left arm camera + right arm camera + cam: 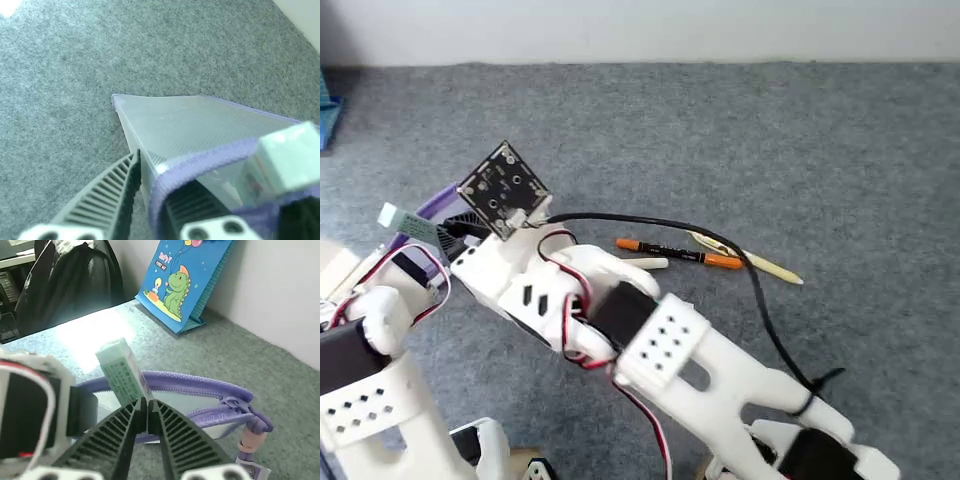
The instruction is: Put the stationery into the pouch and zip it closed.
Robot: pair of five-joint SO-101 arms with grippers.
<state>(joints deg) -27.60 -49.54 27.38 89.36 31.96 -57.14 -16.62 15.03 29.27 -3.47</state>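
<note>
**High view.** Places the pouch (442, 202) at the left of the grey table surface (800, 150), under the wrist of the right arm (720, 360), with the eraser (410, 226) at its edge. Records an orange pen (678, 252), a cream pen (760, 262) and the end of a partly hidden white item (645, 263) lying well apart from the pouch, beneath that arm and its black cable (765, 312). Gives the count of visible stationery not yet in the pouch. Masks the left grip behind arm parts and the right one partly behind a camera board (505, 190).

**Left wrist view.** Finds the left gripper (149, 172) clamped on the pouch's purple rim, one finger outside the mesh wall and the other inside, holding the mouth up and open. Locates the eraser right at the rim, judged not yet inside. Supplies the pinch on the rim that is masked from above.

**Right wrist view.** Finds the right gripper (147, 409) closed almost fully, pinching the eraser by its lower end with the fingertips alone, tilted upward above the open zipper. Adds the zip puller (250, 437) at the end of the mouth and a dinosaur gift bag (185, 280) against the wall.

**Risks, by judgement.**
- Shallow tip grip: likely to let the eraser pivot or pop out onto the table instead of into the pouch.
- Release over the rim: liable to leave it perched on the zipper.
- Pressure against the rim: liable to pull the thin fabric from the left gripper and collapse the mouth.
- Cable across the pens: liable to snag or sweep them.
</note>
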